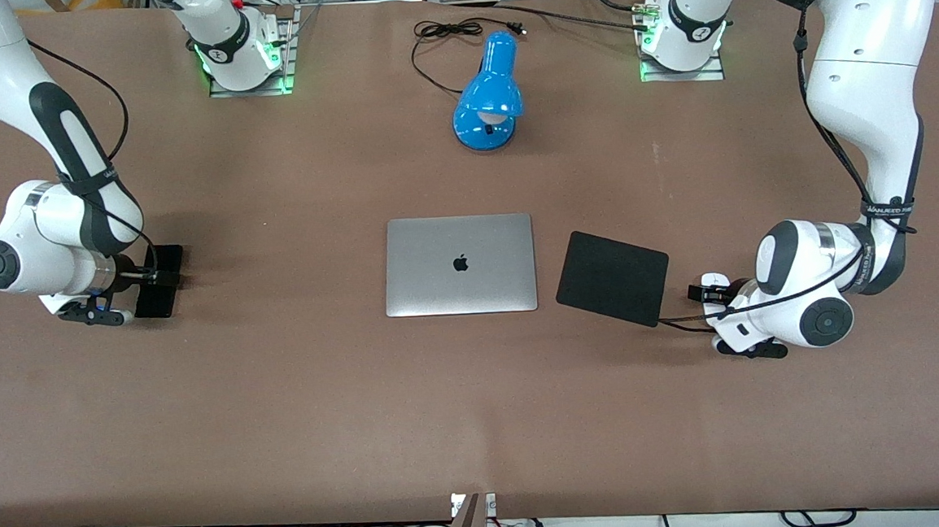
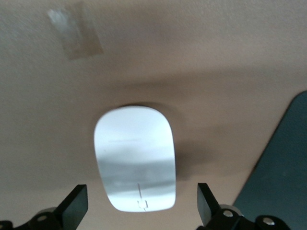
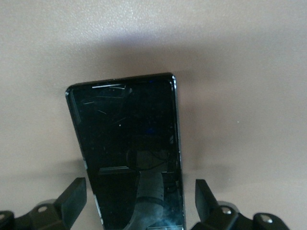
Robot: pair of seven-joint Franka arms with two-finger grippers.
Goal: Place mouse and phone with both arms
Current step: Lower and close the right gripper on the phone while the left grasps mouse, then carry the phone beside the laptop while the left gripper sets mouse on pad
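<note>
Toward the right arm's end of the table, well apart from the laptop (image 1: pixel 460 265): the right gripper (image 1: pixel 157 276), low over the phone (image 1: pixel 160 280), fingers (image 3: pixel 72 196) spread wide on either side of it, not touching. Phone flat on the table (image 1: pixel 282 405). Farther from the front camera than the laptop: a blue lamp (image 1: pixel 490 95). Just beside the laptop, toward the left arm's end: the black mouse pad (image 1: pixel 613 277). Past the pad from the laptop: the white mouse (image 2: pixel 135 158) on the table, with the left gripper (image 1: pixel 707 290) low above it, fingers (image 2: pixel 205 201) wide apart, clear of its sides.
</note>
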